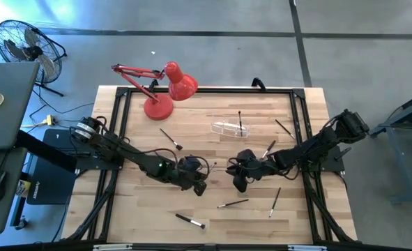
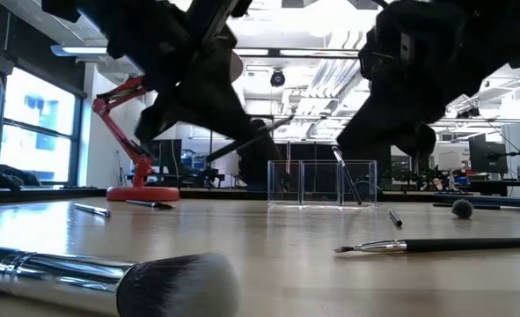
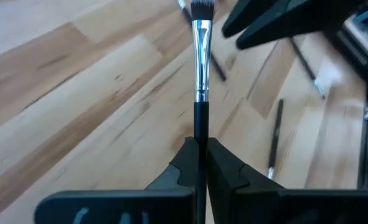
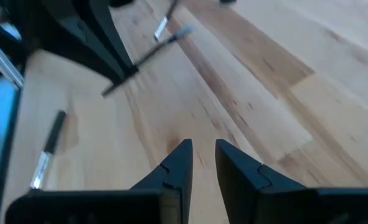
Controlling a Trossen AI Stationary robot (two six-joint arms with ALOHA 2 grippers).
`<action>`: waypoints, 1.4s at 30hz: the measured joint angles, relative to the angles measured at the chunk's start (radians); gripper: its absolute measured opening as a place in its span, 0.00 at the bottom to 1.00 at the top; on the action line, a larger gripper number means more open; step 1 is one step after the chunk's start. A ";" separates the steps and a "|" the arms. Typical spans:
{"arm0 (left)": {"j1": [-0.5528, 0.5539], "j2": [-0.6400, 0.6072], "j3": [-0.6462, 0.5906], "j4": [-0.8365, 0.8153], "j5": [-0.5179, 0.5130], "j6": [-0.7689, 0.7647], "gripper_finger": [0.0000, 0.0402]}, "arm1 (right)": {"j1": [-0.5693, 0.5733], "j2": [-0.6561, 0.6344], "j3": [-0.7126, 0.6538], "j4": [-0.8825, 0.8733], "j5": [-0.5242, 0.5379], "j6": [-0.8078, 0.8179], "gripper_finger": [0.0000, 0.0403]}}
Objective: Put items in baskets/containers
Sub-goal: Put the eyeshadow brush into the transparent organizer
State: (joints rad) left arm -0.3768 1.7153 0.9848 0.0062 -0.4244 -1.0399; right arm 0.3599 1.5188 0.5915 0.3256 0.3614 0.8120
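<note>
Brushes, thin with dark wooden handles: most lie loose on the light wooden desk [image 1: 212,150]. The small clear plastic holder [image 1: 231,127] stands beyond both my hands, toward the red desk lamp [image 1: 165,89], and one brush [image 1: 240,121] stands upright in it. As far as I can tell that is the only one stowed.

My left hand [image 3: 200,160] is clamped shut on a silver-ferruled black-handled brush [image 3: 200,59], which juts straight forward from between the fingers, lifted off the desk. My right hand [image 4: 201,160] hovers just opposite the left hand, fingers a little apart with nothing between them.

Left on the desk:
- a pair of brushes [image 1: 252,197] just nearer the front edge than my right hand, one beside the other
- one brush [image 1: 190,220] at the front edge, nearer than my left hand
- one brush [image 1: 170,138] beyond my left hand, toward the lamp
- one brush [image 1: 284,128] beyond my right hand, beside the holder
- one brush [image 1: 269,148] close above my right hand's wrist

Judgement: early in the job. One in, one in hand, at least six loose. The held brush looks ready either to pass across to my right hand or to carry to the holder; I cannot tell which.
</note>
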 joint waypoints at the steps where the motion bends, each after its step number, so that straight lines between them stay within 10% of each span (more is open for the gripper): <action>1: 0.005 0.000 0.000 0.006 -0.004 0.004 0.01 | -0.002 0.000 0.000 0.025 -0.001 0.001 0.16; 42: 0.071 0.002 0.001 0.221 -0.098 -0.105 0.01 | -0.166 0.000 0.000 0.294 -0.058 0.273 0.16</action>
State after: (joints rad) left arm -0.3058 1.7168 0.9853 0.2270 -0.5221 -1.1450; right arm 0.1939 1.5192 0.5915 0.6194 0.3031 1.0851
